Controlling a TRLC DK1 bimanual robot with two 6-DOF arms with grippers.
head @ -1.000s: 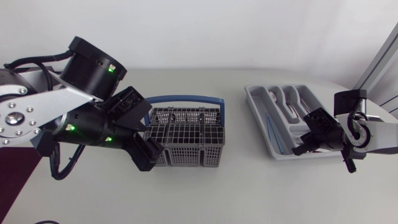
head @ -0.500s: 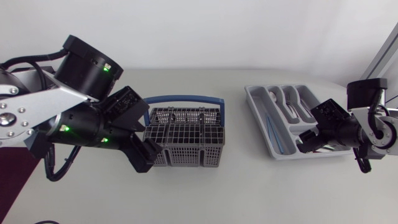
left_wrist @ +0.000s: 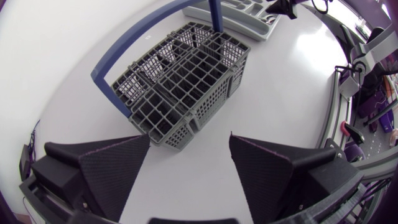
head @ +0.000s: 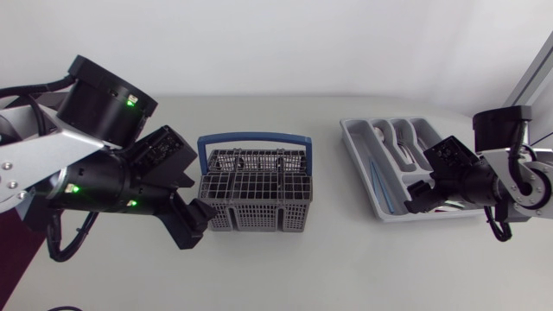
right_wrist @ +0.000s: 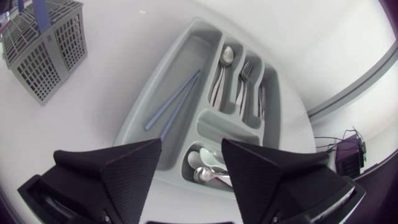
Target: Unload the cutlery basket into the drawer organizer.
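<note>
Head view: the grey cutlery basket point(head: 259, 212) sits on the table point(head: 346, 259), the drawer organizer point(head: 354, 145) at its 3 o'clock, the left hand point(head: 194, 225) spread wide and empty at the basket's 8 o'clock, the right hand point(head: 419, 197) likewise at the organizer's 5 o'clock.

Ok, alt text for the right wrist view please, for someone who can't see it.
The open, empty right gripper hangs above the grey drawer organizer, which holds two blue sticks, spoons and forks in separate compartments. The cutlery basket stands apart from it.
</note>
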